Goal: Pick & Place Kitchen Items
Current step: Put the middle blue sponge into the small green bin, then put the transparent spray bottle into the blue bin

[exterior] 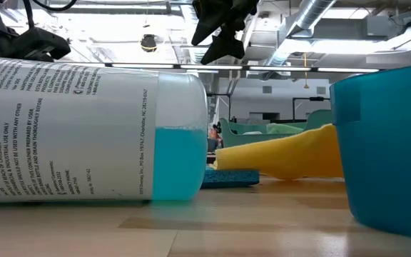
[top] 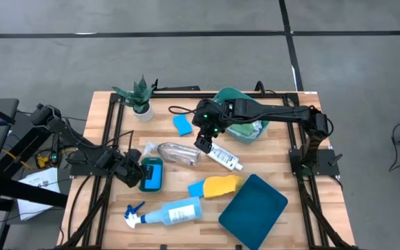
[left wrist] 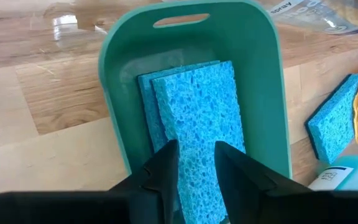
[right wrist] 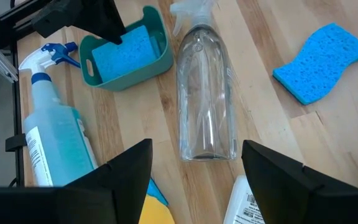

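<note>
As the high view looks down, the left gripper [top: 134, 171] sits at a small teal tray [top: 151, 174] near the table's [top: 269, 163] left edge, the right gripper [top: 205, 137] mid-table over a white bottle [top: 225, 157]. In the left wrist view, slightly parted fingers [left wrist: 160, 177] hover over a blue sponge [left wrist: 197, 112] lying on another in that tray, without clamping it. The right wrist view shows wide-open, empty jaws above a clear spray bottle [right wrist: 205, 99].
</note>
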`<action>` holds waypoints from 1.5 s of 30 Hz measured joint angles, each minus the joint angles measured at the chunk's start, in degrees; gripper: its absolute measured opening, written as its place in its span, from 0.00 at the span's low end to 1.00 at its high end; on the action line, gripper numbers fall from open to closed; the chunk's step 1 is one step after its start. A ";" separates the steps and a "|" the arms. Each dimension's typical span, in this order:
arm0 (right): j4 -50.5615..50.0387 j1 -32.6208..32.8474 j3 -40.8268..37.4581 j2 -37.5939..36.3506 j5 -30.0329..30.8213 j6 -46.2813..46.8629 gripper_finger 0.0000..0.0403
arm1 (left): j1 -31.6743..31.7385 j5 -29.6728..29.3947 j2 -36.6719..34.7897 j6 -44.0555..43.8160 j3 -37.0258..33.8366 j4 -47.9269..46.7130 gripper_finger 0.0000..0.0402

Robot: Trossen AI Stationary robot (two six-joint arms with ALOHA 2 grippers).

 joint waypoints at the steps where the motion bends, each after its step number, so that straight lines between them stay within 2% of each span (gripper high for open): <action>1: 0.00 0.00 0.00 0.00 0.00 0.00 0.59 | 0.00 0.22 0.00 -0.01 0.00 0.00 0.27; 20: -0.02 0.00 0.00 0.01 0.00 0.00 0.59 | 0.02 0.27 -5.16 1.54 0.00 0.52 0.35; 26: -0.29 0.00 0.00 0.02 0.00 0.04 0.59 | 0.00 -4.27 -7.98 7.38 0.00 4.47 0.35; 36: -2.10 -0.02 -0.02 0.02 0.00 1.91 0.59 | 0.00 -9.25 -9.60 31.00 0.02 22.75 0.35; 41: -2.57 -0.02 -0.02 0.04 0.00 2.14 0.59 | 0.82 -14.92 -9.57 44.11 0.02 32.68 0.35; 45: -2.82 -0.02 -0.02 0.04 0.00 2.14 0.59 | 2.69 -19.42 -9.57 57.90 0.02 42.60 0.35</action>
